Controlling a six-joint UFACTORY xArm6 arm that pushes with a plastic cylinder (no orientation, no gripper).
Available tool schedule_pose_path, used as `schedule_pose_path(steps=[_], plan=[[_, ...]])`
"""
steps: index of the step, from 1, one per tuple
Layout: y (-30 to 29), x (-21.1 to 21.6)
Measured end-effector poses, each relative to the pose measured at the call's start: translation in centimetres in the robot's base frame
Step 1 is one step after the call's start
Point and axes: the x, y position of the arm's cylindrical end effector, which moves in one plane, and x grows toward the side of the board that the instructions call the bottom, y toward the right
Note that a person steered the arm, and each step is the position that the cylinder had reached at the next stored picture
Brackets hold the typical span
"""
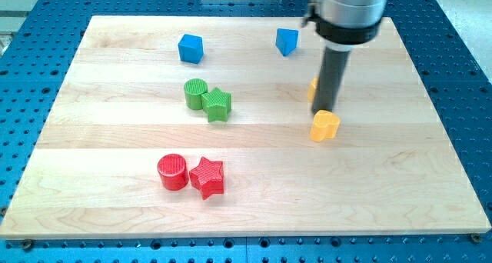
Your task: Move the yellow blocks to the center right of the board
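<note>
Yellow blocks sit right of the middle, one half hidden

Yellow blocks are the ones to move. The yellow heart-like block (325, 125) lies a bit right of the middle of the frame, on the wooden board (115, 148). A second yellow block (314, 89) peeks out just above it, mostly behind my rod, so I cannot tell its shape.

My tip (328, 109) is a plain rod with nothing to open or close, and it holds nothing. It sits just above the heart-like block, touching it or very nearly, with the other yellow block just to its left.

What could go wrong? I think a push to the right may catch only one yellow block and leave the other behind. A push off the middle of a block could also make it spin and slip away past the rod.

Farther out, a blue block (287, 41) sits near the top, and a blue cube (191, 48) is at the upper left. A green cylinder (195, 93) touches a green star (217, 104) left of the middle. A red cylinder (172, 171) and a red star (207, 176) touch at the lower left.

The top of the arm is cut off by the frame's upper edge.
</note>
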Motion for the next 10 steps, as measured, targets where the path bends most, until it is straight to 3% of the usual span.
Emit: schedule_pose_path(steps=[1,2,3,4,6,8,9,10], plan=[[-5.9,0.3],[-5.6,-3.2],[2.0,-4.3],[8.9,-1.8],[-3.8,-0.3],[-4.3,4.3],[-0.4,4.3],[-2.2,8.3]])
